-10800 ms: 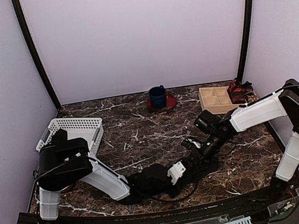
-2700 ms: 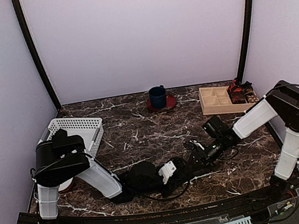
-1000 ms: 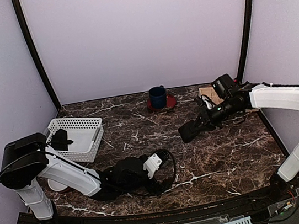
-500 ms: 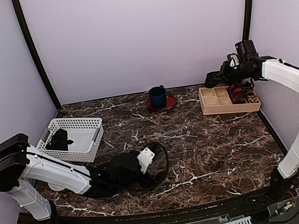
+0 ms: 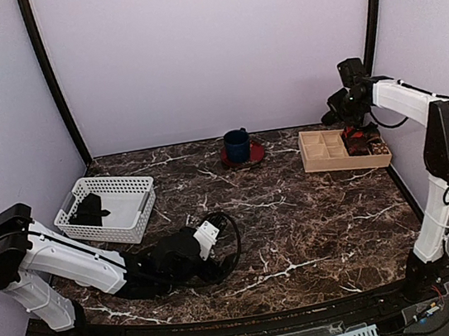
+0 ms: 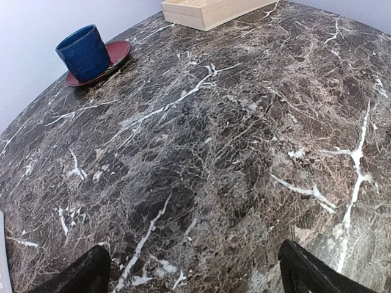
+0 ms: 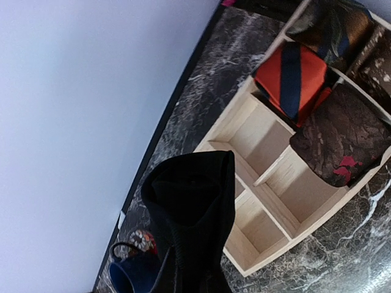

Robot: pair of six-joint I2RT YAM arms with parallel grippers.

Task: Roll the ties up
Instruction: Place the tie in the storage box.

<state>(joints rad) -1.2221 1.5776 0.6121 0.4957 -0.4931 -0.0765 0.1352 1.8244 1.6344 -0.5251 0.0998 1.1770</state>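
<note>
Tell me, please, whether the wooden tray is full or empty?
Partly full: rolled ties fill the wooden tray's compartments at one end, while at least three others show bare wood.

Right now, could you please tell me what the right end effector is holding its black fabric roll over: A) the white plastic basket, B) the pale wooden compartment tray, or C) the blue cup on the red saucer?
B: the right end effector holds the black fabric roll over the pale wooden compartment tray, which takes up the right part of its wrist view.
</note>
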